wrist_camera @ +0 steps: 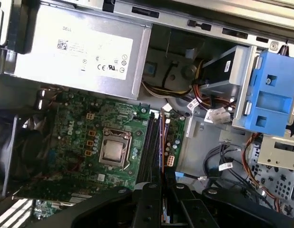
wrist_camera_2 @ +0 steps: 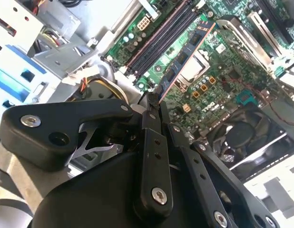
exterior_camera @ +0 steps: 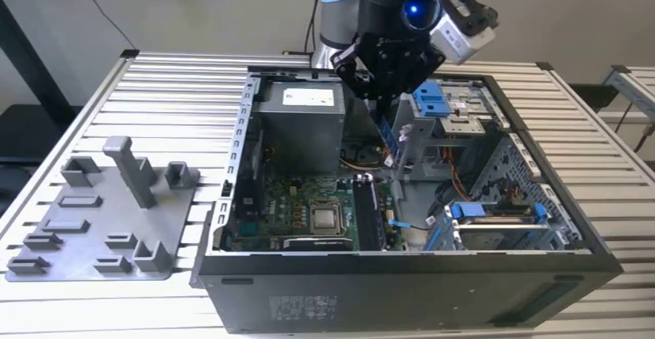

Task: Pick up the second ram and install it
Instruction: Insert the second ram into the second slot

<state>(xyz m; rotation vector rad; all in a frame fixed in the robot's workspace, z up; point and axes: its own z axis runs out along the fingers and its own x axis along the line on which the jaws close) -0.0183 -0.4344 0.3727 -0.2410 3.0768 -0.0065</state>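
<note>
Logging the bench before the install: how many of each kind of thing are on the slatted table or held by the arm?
Open computer case: 1
Grey tray: 1
Second ram, held in the jaws of the gripper above the case: 1
Total: 3

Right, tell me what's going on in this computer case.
The arm's gripper is shut on the second ram, a thin board seen edge-on. It holds it over the motherboard in the open computer case, close to the long memory slots. The ram is not yet seated in a slot.
</note>
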